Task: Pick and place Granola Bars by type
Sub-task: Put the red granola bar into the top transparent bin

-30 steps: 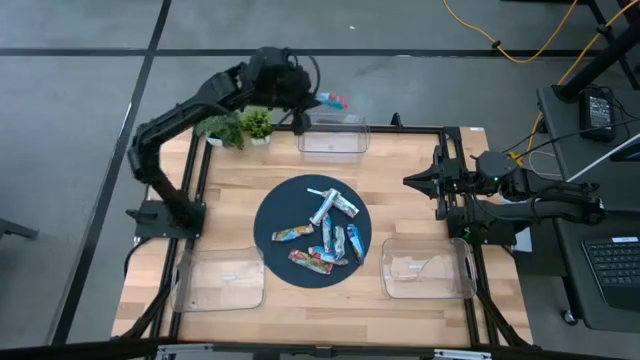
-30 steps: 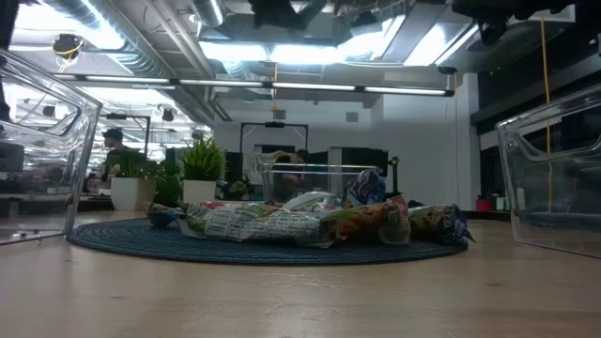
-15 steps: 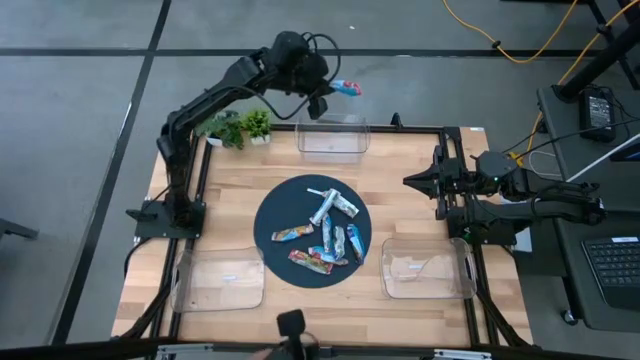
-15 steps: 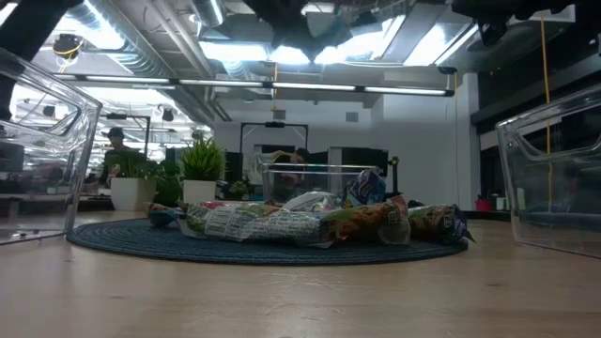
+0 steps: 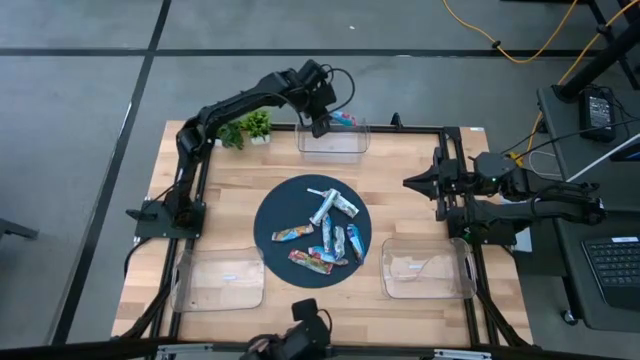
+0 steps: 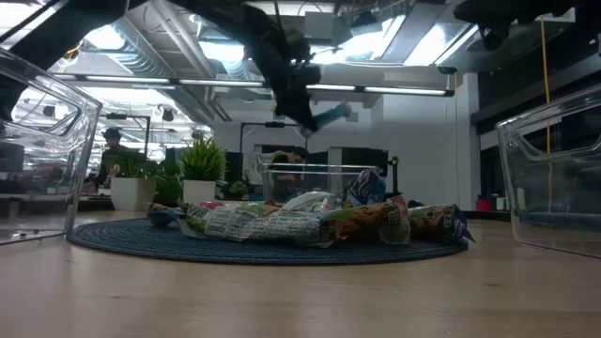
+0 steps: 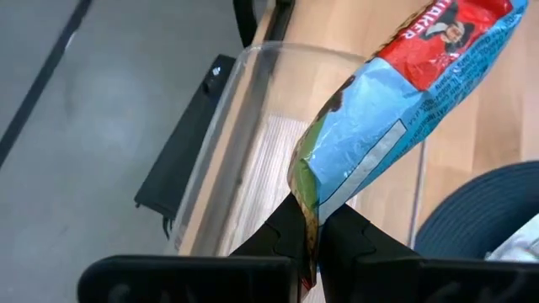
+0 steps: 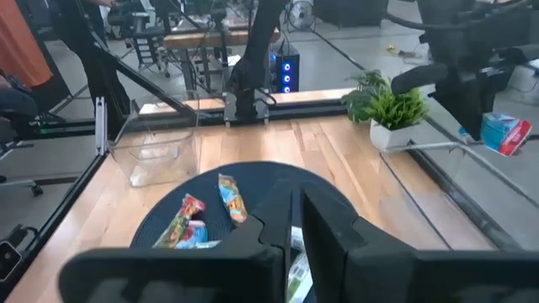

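My left gripper (image 5: 322,121) is above the far clear container (image 5: 332,142), shut on a granola bar in a blue-and-red wrapper (image 7: 404,101). In the low view that bar (image 6: 333,115) hangs in the air over the container. Several more bars in blue, silver-white and red-orange wrappers lie piled on the dark round mat (image 5: 272,205) at the table's middle. My right gripper (image 5: 408,181) waits shut at the right edge, pointing at the mat. My left gripper pinches the bar's crimped end (image 7: 310,189) between its two fingers. The bar is lifted clear and sticks out beyond the fingertips, slanting above the container's opening.
Two more clear containers stand at the near left (image 5: 218,280) and near right (image 5: 427,268) corners. Two small potted plants (image 5: 240,127) sit at the far left, beside the far container. A dark object (image 5: 305,322) shows at the near edge.
My left gripper, keeping the bar, has swung from beyond the far edge toward the right, then come down and nearer until it is over the far container. The pile on the mat has not moved.
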You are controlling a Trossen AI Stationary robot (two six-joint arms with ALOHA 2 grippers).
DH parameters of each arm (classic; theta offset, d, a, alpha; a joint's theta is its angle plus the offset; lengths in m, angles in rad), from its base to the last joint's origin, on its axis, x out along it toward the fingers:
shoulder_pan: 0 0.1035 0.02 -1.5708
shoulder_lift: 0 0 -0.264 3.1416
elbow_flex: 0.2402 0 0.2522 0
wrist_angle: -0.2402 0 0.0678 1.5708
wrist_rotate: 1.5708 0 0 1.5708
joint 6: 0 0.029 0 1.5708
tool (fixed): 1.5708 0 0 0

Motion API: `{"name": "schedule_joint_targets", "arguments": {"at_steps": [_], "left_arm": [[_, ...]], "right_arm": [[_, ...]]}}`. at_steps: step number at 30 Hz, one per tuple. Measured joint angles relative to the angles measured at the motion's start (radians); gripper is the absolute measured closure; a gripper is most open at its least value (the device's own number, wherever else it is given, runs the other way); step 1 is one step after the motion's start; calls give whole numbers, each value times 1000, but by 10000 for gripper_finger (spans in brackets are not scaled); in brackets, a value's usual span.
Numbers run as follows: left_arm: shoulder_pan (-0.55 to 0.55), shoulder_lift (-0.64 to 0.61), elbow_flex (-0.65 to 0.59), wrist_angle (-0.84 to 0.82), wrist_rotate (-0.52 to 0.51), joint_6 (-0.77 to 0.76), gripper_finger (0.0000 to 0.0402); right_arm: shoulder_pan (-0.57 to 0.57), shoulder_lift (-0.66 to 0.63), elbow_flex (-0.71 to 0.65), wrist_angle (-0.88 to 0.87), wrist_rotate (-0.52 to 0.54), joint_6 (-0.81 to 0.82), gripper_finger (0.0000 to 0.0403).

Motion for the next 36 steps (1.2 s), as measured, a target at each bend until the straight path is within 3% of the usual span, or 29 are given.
{"name": "schedule_joint_targets", "arguments": {"at_steps": [9, 19, 29, 36], "left_arm": [[17, 0, -87, 58, 2, 5, 394], [28, -1, -300, 201, -37, -25, 394], [28, 7, -379, 334, -56, -73, 393], [28, 41, -381, 325, -43, -77, 387]], "right_arm": [[0, 0, 0, -3, 0, -4, 370], [0, 0, 0, -3, 0, -7, 370], [0, 0, 0, -1, 0, -35, 370], [0, 0, 0, 0, 1, -35, 370]]}}
